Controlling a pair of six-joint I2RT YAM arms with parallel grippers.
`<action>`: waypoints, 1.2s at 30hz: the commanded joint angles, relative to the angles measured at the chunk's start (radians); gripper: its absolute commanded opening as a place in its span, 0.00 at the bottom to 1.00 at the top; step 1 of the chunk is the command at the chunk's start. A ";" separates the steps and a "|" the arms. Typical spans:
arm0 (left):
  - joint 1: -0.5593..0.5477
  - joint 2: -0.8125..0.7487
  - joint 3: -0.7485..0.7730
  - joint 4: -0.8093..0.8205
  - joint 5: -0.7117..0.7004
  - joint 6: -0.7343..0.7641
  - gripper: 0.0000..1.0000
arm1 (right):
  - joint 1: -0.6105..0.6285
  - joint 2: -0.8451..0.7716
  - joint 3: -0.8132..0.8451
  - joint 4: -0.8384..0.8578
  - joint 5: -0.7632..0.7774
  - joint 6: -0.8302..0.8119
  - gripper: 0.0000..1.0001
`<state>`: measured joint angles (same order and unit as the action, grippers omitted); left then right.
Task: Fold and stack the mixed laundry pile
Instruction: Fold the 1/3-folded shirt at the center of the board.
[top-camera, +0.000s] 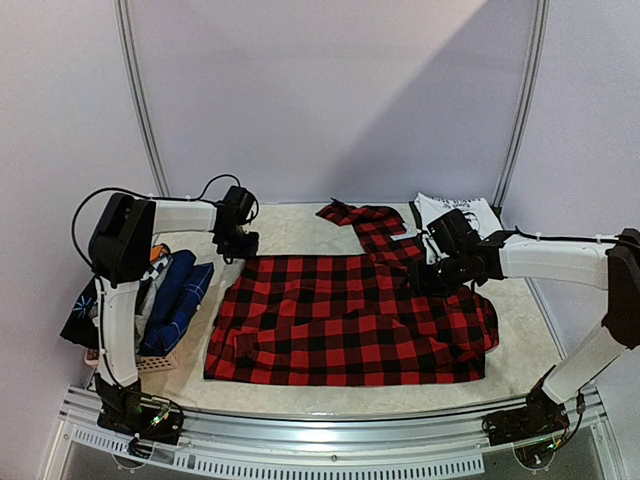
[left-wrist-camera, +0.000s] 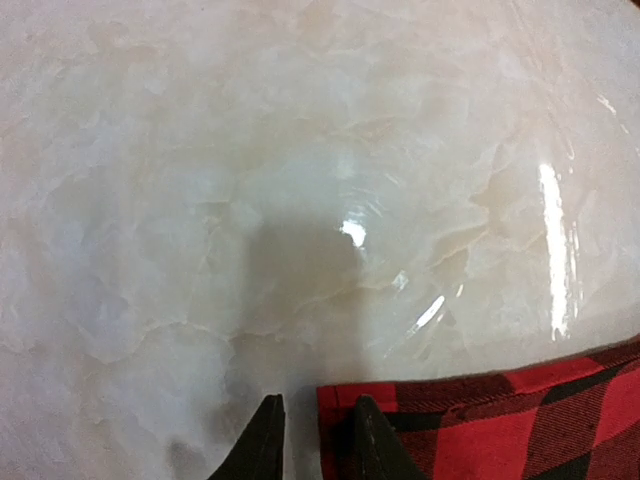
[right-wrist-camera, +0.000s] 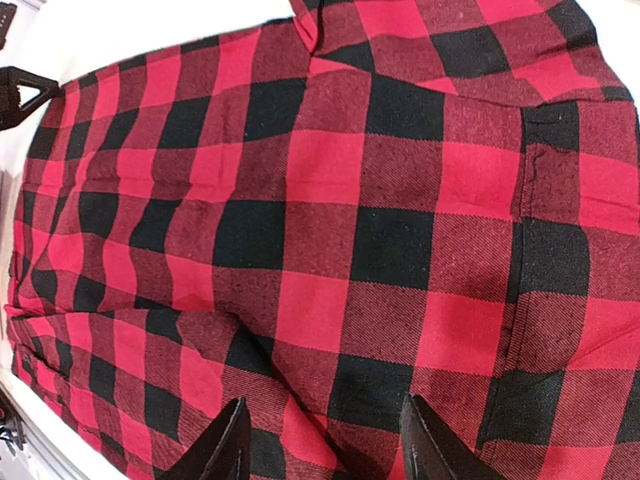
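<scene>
From above, the red-black plaid shirt (top-camera: 350, 320) lies spread flat, left gripper (top-camera: 238, 243) at its far-left corner, right gripper (top-camera: 428, 272) by the sleeve. Left wrist: narrow jaws straddle the corner hem; you can't tell if it's pinched, so confirm before lifting. Right wrist: jaws apart over cloth; lower, take one layer.

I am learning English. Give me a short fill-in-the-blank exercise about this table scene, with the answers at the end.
The shirt spread on the table is checked in red and ___.
The basket stands at the table's ___ edge.
The white T-shirt lies in the far ___ corner.
Answers: black; left; right.
</scene>
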<state>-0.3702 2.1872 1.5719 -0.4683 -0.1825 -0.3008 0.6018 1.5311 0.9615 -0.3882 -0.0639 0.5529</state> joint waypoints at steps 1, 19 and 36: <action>0.005 0.031 0.021 -0.009 0.050 0.011 0.24 | -0.005 0.025 -0.003 0.014 -0.016 -0.013 0.51; -0.003 0.024 -0.031 0.063 0.135 0.009 0.00 | -0.007 0.011 0.001 0.005 0.003 -0.010 0.51; -0.019 -0.142 -0.187 0.190 0.175 0.021 0.00 | -0.150 0.094 0.152 -0.022 0.022 -0.001 0.51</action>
<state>-0.3817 2.0918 1.4143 -0.3256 -0.0292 -0.2878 0.4931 1.5887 1.0508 -0.3904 -0.0601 0.5529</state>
